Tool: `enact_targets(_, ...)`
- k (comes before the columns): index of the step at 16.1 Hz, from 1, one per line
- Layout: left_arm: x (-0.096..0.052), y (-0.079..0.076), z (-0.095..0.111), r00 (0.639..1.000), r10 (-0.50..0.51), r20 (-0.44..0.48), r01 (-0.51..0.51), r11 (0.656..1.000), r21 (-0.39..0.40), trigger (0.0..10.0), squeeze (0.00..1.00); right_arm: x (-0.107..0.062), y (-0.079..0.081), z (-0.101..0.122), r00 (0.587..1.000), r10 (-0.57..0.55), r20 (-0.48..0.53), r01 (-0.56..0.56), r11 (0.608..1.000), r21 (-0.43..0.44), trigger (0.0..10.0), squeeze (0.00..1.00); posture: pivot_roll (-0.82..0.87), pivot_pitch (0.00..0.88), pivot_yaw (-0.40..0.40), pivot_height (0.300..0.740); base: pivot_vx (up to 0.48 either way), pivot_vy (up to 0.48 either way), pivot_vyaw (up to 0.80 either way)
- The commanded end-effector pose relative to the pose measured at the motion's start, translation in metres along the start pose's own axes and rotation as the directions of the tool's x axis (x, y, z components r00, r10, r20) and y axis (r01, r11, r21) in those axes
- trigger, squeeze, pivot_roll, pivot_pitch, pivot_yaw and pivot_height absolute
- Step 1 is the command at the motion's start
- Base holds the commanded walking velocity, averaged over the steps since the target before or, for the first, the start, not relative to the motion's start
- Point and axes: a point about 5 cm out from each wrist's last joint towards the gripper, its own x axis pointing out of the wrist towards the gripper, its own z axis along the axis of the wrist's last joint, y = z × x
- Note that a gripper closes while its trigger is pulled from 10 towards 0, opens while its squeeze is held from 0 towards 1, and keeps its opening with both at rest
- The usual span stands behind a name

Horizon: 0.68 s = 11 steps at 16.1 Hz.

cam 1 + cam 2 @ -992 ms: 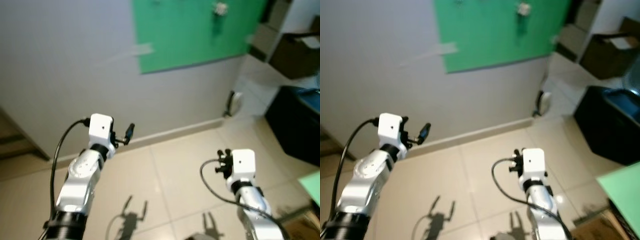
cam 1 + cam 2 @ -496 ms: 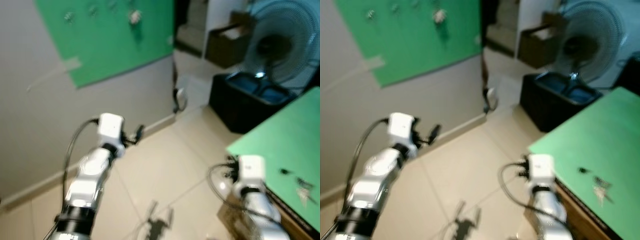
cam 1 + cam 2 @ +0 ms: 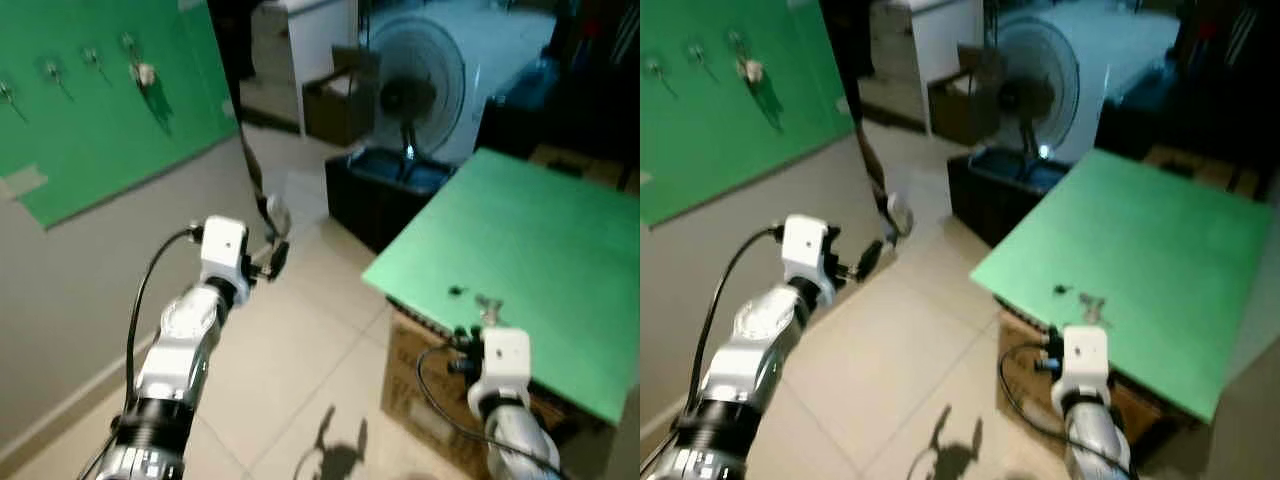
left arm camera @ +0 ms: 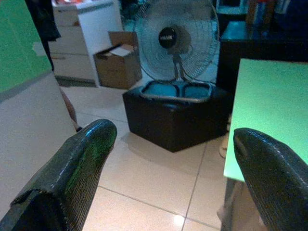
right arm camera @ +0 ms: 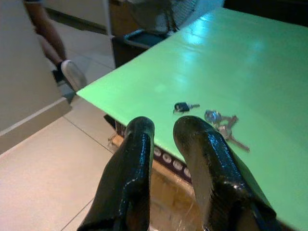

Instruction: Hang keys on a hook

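Observation:
A bunch of silver keys (image 5: pixel 222 124) lies flat on a green table (image 3: pixel 540 250), beside a single small key with a black head (image 5: pixel 183 107). My right gripper (image 5: pixel 163 126) hovers low at the table's near edge, short of the keys, with its fingers (image 5: pixel 137 159) close together and nothing between them. A green board (image 3: pixel 90 120) on the wall to my left carries several small hooks (image 3: pixel 92 60); a pale item (image 3: pixel 145 73) hangs from one. My left gripper (image 4: pixel 174 132) is raised over the floor, open and empty.
A standing fan (image 3: pixel 415 90) rises from a black box (image 3: pixel 390 190) beyond the table. A cardboard box (image 3: pixel 430 400) sits under the table's near edge. A person's leg and shoe (image 5: pixel 72 74) are by the wall corner. Tiled floor (image 3: pixel 300 370) lies between wall and table.
The camera has swung right: the green board slid to the left and the green table with the keys came fully into view. Both arms have moved too.

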Motion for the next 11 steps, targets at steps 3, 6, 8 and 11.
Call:
enact_targets(3,0.008,0.001,-0.002,1.000,-0.006,-0.023,0.006,1.000,0.001,10.0,0.00,-0.008,0.012,0.007,0.999,0.023,0.036,-0.022,1.000,-0.019,10.0,0.00,-0.12,0.000,0.133,0.732,0.000,0.000,-0.51)
enact_targets(6,0.016,0.000,0.000,1.000,-0.012,-0.025,0.012,1.000,0.000,10.0,0.00,-0.010,0.009,0.007,0.999,-0.012,0.038,0.012,1.000,-0.001,10.0,0.00,-0.15,0.000,0.158,0.732,0.000,0.000,-0.49)
enact_targets(8,0.018,-0.002,0.000,0.999,-0.021,-0.026,0.021,1.000,0.001,10.0,0.00,-0.011,0.009,0.007,0.999,-0.018,0.036,0.018,1.000,-0.012,10.0,0.00,-0.15,0.000,0.160,0.732,0.000,0.000,-0.50)
enact_targets(11,0.018,-0.004,-0.007,0.998,-0.037,-0.041,0.036,0.999,-0.010,10.0,0.00,-0.012,0.009,0.006,0.999,-0.023,0.032,0.024,1.000,-0.013,10.0,0.00,-0.16,0.000,0.169,0.732,0.000,0.000,-0.58)
